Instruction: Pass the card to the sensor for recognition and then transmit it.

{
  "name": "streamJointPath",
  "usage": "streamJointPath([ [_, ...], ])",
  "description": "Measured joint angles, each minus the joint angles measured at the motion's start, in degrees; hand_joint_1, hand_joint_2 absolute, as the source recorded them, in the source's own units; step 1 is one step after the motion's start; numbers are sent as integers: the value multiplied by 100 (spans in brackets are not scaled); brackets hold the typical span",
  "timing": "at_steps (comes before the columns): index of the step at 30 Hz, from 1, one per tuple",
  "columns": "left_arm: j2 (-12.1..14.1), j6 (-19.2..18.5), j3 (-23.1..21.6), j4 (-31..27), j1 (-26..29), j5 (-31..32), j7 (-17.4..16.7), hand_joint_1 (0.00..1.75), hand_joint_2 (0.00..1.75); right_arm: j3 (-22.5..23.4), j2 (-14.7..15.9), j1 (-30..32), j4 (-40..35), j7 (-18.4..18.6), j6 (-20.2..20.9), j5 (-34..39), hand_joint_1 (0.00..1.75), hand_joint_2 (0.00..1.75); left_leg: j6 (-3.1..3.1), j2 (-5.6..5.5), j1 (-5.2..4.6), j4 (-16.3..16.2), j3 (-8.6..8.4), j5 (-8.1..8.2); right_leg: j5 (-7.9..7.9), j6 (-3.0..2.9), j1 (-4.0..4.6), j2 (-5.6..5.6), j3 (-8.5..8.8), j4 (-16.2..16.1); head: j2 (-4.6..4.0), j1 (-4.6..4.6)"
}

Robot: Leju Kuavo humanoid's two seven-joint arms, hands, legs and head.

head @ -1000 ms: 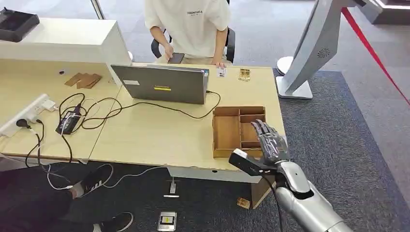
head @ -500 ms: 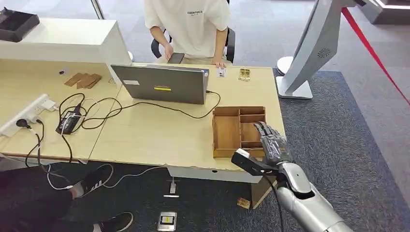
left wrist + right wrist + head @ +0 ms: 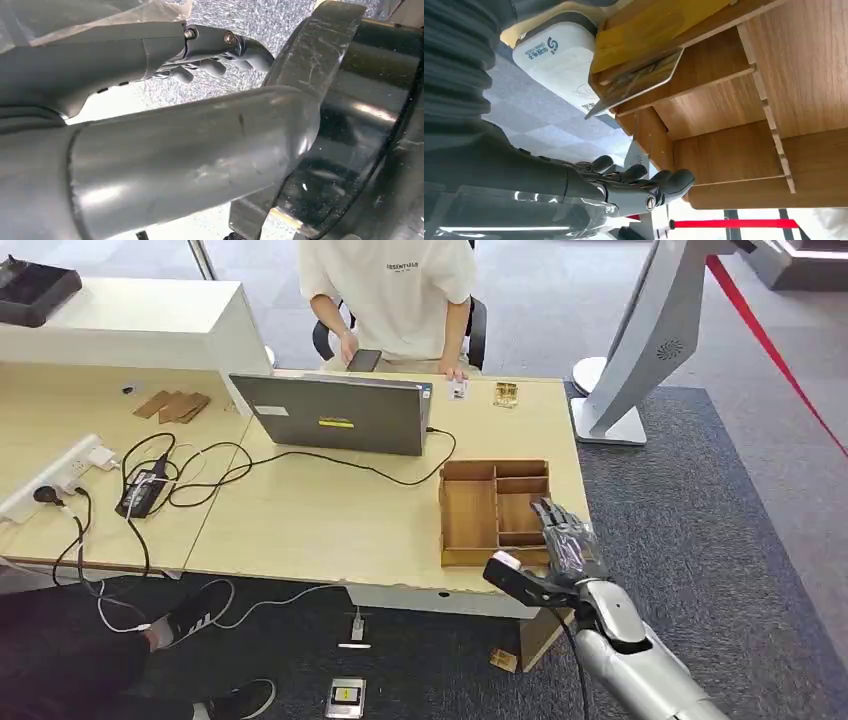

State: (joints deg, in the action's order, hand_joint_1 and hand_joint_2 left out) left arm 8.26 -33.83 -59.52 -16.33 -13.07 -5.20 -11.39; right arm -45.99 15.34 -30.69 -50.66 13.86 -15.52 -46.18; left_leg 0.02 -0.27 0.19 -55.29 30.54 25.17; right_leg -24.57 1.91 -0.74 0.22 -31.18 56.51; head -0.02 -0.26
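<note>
- Broadly, the desk (image 3: 300, 530) runs across the head view, with a person (image 3: 395, 290) seated at its far side behind an open grey laptop (image 3: 335, 415)
- To the right of the desk stands a tall grey kiosk (image 3: 650, 340) on a white base, which I judge may house the sensor, though a white reader-like device is plainly visible beside the tray
- Near the desk's front right corner sits a wooden tray (image 3: 470, 512) split into compartments
- Over the tray's near right corner hovers the right hand (image 3: 560, 540), fingers stretched out and apart, holding nothing; the right wrist view shows the same spread fingers (image 3: 664, 182) just off the tray's edge
- Down by the robot's side hangs the left hand (image 3: 215, 55), fingers stretched out, holding nothing as far as the left wrist view shows
- Inside a tray compartment, the right wrist view shows a thin flat card (image 3: 639, 82) leaning against a divider, its long edge running along that divider
- Smallest but decisive: the card lies between the right thumb and fingers, at the tray's near edge, so the right hand is far nearer and would need to close across the card's short width
</note>
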Motion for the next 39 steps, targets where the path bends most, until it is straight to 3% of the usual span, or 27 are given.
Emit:
streamJointPath([
  [1, 0, 0, 0, 0, 0, 0, 0, 0, 0, 0, -2, -1, 17, -9, 0, 0, 51, 175, 0, 0, 0, 0, 0, 0, 0, 0, 0, 0, 0, 0, 0, -2],
  [2, 0, 0, 0, 0, 0, 2, 0, 0, 0, 0, -9, -1, 33, -26, 0, 0, 49, 175, 0, 0, 0, 0, 0, 0, 0, 0, 0, 0, 0, 0, 0, 0],
  [4, 0, 0, 0, 0, 0, 2, 0, 0, 0, 0, -20, -2, 63, -63, 0, 0, 10, 175, 0, 0, 0, 0, 0, 0, 0, 0, 0, 0, 0, 0, 0, 0],
  [5, 0, 0, 0, 0, 0, 2, 0, 0, 0, 0, -26, -3, 74, -68, -2, 0, 2, 175, 0, 0, 0, 0, 0, 0, 0, 0, 0, 0, 0, 0, 0, -2],
  [26, 0, 0, 0, 0, -3, 31, 2, 0, 0, -2, -109, -46, 111, -107, -114, -11, 0, 175, 0, 0, 0, 0, 0, 0, 0, 0, 0, 0, 0, 0, 0, 0],
  [27, 0, 0, 0, 0, -3, 35, 2, 0, 0, -2, -109, -46, 111, -96, -111, -9, 152, 175, 0, 0, 0, 0, 0, 0, 0, 0, 0, 0, 0, 0, 0, 0],
  [28, 0, 0, 0, 0, -3, 35, 2, 0, 0, -2, -109, -45, 111, -90, -111, -9, 171, 175, 0, 0, 0, 0, 0, 0, 0, 0, 0, 0, 0, 0, 0, 0],
  [39, -4, 0, -15, 0, 9, 26, 2, 0, 0, -2, -109, -45, 111, -52, 127, 63, 175, 175, 0, 0, 0, 0, 0, 0, 0, 0, 0, 0, 0, 0, 0, 0],
])
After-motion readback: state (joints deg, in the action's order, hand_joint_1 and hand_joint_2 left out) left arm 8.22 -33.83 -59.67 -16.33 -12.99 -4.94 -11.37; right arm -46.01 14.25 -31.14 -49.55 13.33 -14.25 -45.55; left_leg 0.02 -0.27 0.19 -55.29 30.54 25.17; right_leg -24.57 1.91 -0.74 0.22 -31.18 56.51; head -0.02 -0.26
